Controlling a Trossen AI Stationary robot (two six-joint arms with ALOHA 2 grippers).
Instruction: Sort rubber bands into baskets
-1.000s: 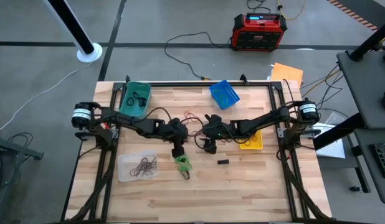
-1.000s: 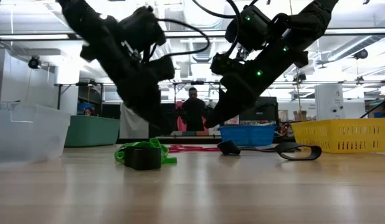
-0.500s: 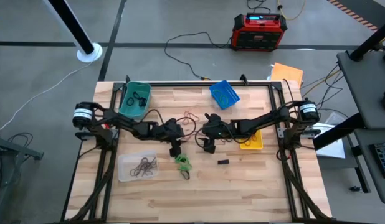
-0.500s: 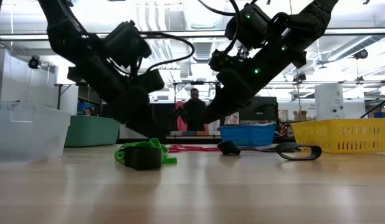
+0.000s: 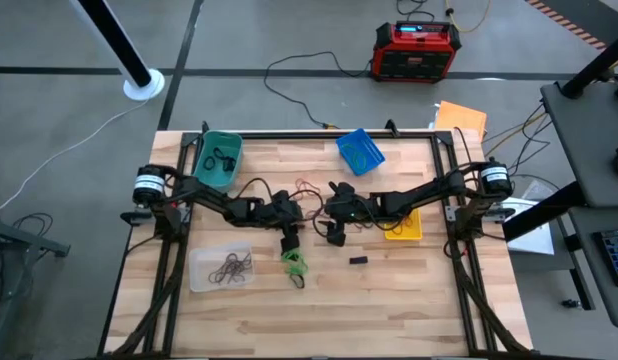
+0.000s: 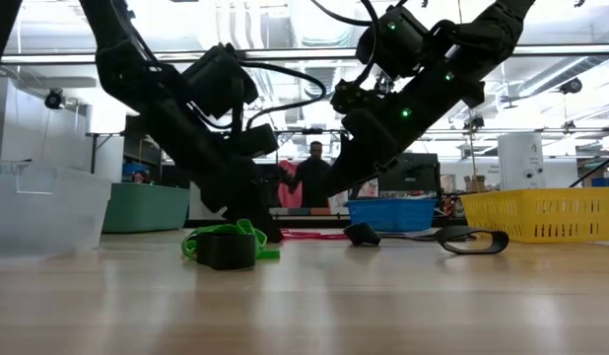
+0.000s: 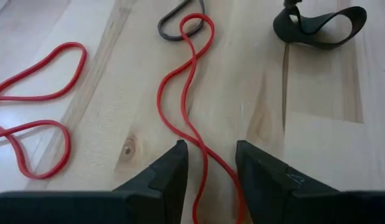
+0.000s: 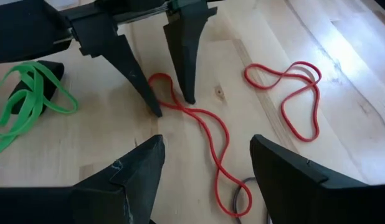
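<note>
A long red rubber band (image 7: pixel 180 106) lies flat on the wooden table. My left gripper (image 7: pixel 210 149) is open, its fingertips down at the table top, one on each side of that band's end (image 8: pixel 160 84). My right gripper (image 8: pixel 208 146) hangs open above the same band's other end, touching nothing. A second red band (image 8: pixel 292 93) lies beside it. A green band bundle (image 5: pixel 294 262) lies just toward the near edge from the left gripper (image 5: pixel 287 240). A wide black band (image 7: pixel 320 25) lies toward the near edge from the right arm. My left gripper comes slanting down from the table's left, its open fingers (image 8: pixel 187 93) astride the end loop of the red rubber band (image 7: pixel 202 152), which lies slack on the wood. Whether a finger touches the band, I cannot tell.
The teal basket (image 5: pixel 217 158) and blue basket (image 5: pixel 360 150) stand at the far side. The yellow basket (image 5: pixel 404 226) is under the right arm. The clear basket (image 5: pixel 221 268), holding dark bands, stands near left. The wide black band (image 5: pixel 358 260) lies toward the near edge.
My left gripper has sunk toward the table and tipped more steeply down, so its fingertips now stand at the table top beside the green bundle. The bands have kept their places.
</note>
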